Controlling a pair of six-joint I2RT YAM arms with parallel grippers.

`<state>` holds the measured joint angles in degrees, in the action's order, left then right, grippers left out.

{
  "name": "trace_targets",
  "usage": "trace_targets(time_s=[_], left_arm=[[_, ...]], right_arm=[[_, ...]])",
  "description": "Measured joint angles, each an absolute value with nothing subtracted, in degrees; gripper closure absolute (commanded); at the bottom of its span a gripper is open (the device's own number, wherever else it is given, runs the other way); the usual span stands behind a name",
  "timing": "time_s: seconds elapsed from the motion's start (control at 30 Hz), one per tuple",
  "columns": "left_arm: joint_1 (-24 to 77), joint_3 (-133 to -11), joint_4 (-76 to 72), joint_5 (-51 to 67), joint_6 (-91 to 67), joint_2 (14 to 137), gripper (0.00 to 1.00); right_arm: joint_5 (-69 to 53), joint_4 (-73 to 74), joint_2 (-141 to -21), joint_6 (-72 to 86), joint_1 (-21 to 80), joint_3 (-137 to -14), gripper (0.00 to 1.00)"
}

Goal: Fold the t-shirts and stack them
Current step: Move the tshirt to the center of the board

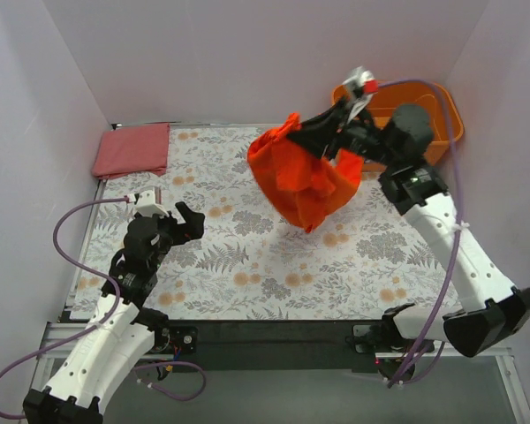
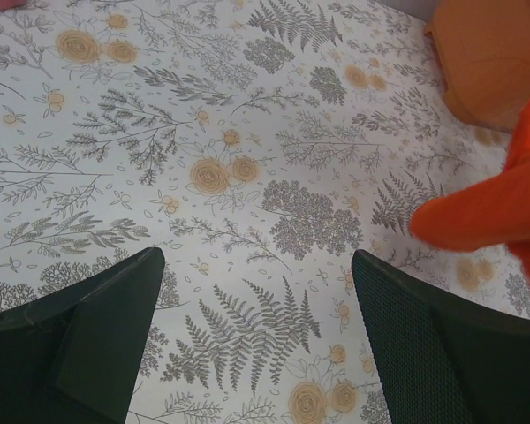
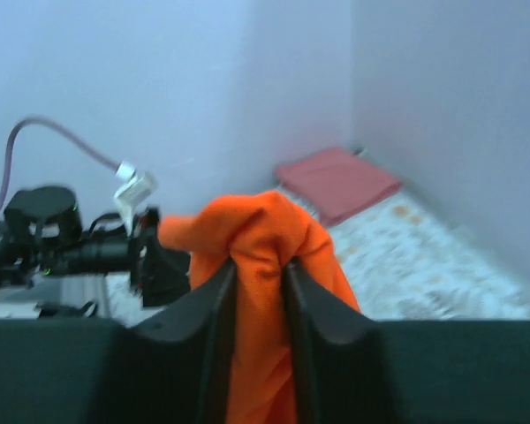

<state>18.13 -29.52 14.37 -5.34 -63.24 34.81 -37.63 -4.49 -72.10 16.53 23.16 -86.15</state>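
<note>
The vivid orange-red t-shirt [image 1: 300, 181] hangs bunched in the air over the back middle of the floral table. My right gripper [image 1: 293, 124] holds it at its top. In the right wrist view, the fingers of that gripper [image 3: 261, 265] press on a fold of the shirt [image 3: 258, 225] from both sides. A duller pinkish-red t-shirt [image 1: 132, 148] lies as a folded rectangle in the back left corner, also seen as a flat red patch [image 3: 336, 181] from the right wrist. My left gripper [image 1: 181, 225] hovers low over the table's left side, and its jaws [image 2: 256, 261] are wide open and hold nothing.
A rigid orange tub [image 1: 442, 115] stands at the back right behind the right arm, and its side [image 2: 495, 53] shows in the left wrist view. A lobe of the hanging shirt [image 2: 495, 212] reaches into that view's right edge. Pale walls close in three sides.
</note>
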Motion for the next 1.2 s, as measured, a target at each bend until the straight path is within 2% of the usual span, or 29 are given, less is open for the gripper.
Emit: trace_targets(time_s=[0.03,0.13,0.17,0.33,0.57,0.87,1.2], left_arm=[[18.13,-29.52,14.39,-5.56,-63.24,34.68,0.13],[18.13,-29.52,14.55,-6.94,-63.37,33.89,0.14],[18.13,-29.52,14.59,-7.35,-63.46,33.65,0.14],[18.13,-29.52,14.59,-10.15,-64.16,32.40,0.14],[18.13,-29.52,14.59,-10.22,-64.38,34.17,0.14],[18.13,-30.02,19.20,-4.03,-70.81,42.70,0.14],[18.26,-31.27,31.55,3.62,-79.99,48.80,0.16]], right_arm=[[-36.80,-4.89,-72.40,16.80,25.85,-83.61,0.47],[-35.00,-3.73,-75.72,18.13,35.00,-76.55,0.29],[-34.94,-2.68,-77.69,18.15,37.34,-75.77,0.27],[-29.47,5.43,-82.96,15.75,42.09,-72.84,0.25],[-15.57,12.97,-77.87,10.98,37.54,-61.93,0.27],[-13.23,16.67,-75.44,10.17,37.80,-45.63,0.28],[-12.27,15.51,-74.63,10.02,38.44,-43.92,0.29]])
